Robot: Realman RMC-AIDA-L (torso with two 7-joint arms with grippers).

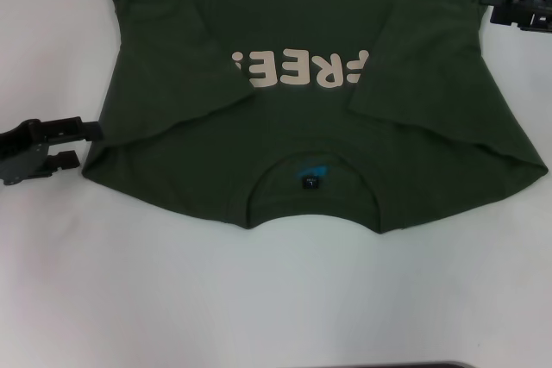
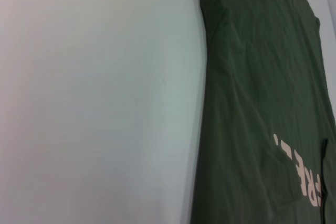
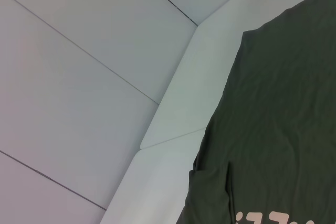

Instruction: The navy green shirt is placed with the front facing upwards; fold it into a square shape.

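Dark olive-green cotton T-shirt (image 1: 310, 135) with cream lettering lies flat mid white desk (image 1: 259, 299), collar at the near edge, long axis running away, sleeves already folded in, so next looks like a lengthwise fold; left end effector (image 1: 65, 159) at its left edge and right end effector (image 1: 517, 8) off its far right side, both spread open, empty.

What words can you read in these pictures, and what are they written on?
"FREE!" in cream letters on the chest of the olive green shirt; it shows upside down from the head camera, and both folded-in sleeves cover parts of it.
The small black and blue neck label has a mark too small to read.
There is no other writing.
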